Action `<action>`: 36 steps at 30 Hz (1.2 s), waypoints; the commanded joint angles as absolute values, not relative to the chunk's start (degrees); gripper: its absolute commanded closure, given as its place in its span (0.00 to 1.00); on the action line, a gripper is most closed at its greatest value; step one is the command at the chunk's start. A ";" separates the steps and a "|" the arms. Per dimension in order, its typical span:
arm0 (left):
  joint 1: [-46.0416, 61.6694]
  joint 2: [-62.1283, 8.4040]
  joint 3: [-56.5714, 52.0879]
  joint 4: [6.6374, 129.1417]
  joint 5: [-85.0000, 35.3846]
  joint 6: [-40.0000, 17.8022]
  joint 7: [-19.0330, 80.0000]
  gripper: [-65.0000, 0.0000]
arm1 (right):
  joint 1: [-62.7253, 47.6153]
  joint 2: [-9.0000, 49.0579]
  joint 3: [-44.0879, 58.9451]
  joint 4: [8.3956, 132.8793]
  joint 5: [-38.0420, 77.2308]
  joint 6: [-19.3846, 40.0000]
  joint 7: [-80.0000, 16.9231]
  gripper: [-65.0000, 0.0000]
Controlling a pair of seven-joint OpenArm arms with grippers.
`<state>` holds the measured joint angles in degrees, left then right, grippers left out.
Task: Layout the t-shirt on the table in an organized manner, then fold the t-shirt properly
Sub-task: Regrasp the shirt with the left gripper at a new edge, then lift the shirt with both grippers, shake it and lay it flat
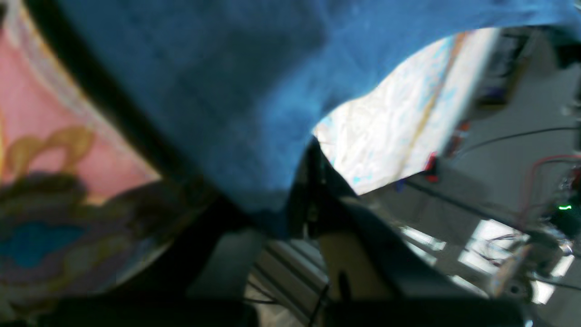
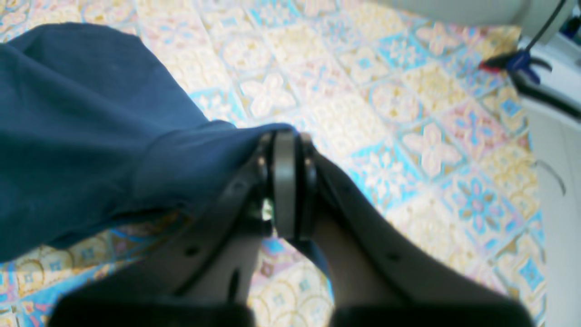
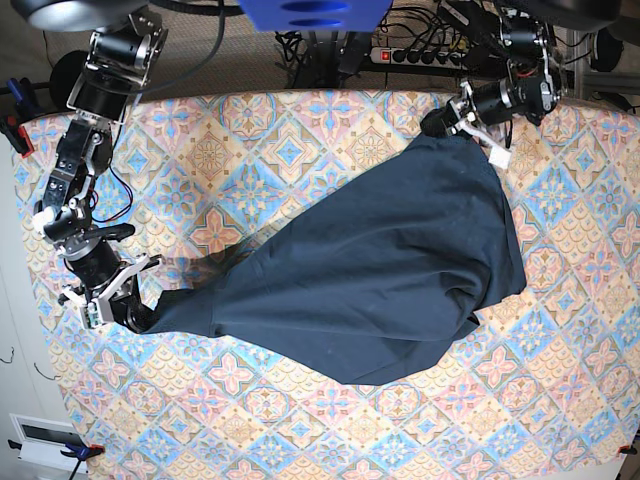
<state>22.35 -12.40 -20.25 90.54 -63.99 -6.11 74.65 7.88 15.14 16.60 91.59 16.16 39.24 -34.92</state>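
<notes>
blue fabric of the t-shirt (image 1: pixel 195 100) filled most of the left wrist view, blurred and draped right over the left gripper (image 1: pixel 290 213), whose dark fingers met in a pinch on a fold of the cloth. behind it showed a slice of the table (image 1: pixel 390 136) and some cables.

in the right wrist view the right gripper (image 2: pixel 286 181) was closed down on a bunched hem or sleeve end of the shirt, the pads (image 2: pixel 285 190) pressed together with the cloth trailing off to the view's left over the patterned tablecloth. a blue and red clamp (image 2: pixel 517 61) sat at the table's edge.

from the base view the t-shirt (image 3: pixel 380 270) was stretched diagonally across the table (image 3: pixel 300 430), wide and rumpled toward the middle and narrowing to a point at each end. the left gripper (image 3: pixel 447 120) held the upper end near the far edge, on that view's right; the right gripper (image 3: pixel 125 310) held the lower tapered end near the view's left edge. most of the cloth between them lay on the table.
</notes>
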 commanded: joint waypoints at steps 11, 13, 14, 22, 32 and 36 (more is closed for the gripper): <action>15.25 -20.70 -31.34 105.36 -72.84 -6.37 74.07 1.00 | 9.01 16.04 17.10 94.20 17.19 39.25 -33.27 0.99; 14.55 -22.37 -33.98 105.27 -75.30 -6.37 74.07 1.00 | 9.01 16.04 16.92 95.08 17.19 39.25 -33.27 0.99; 14.46 -23.60 -35.12 105.27 -75.91 -6.37 74.07 1.00 | 9.01 16.04 16.84 95.34 17.19 39.25 -33.27 0.99; 5.85 -30.37 -39.52 99.56 -76.79 -6.37 74.07 1.00 | 9.10 15.96 16.66 95.96 18.77 39.34 -33.27 0.99; -12.88 -33.71 -29.58 85.05 -76.79 -6.37 74.07 1.00 | 13.58 16.13 16.66 90.68 27.82 40.00 -33.63 0.99; -20.79 -30.55 -25.54 78.11 -76.44 -6.37 74.07 1.00 | 16.92 16.04 16.66 86.46 35.30 40.00 -36.53 0.99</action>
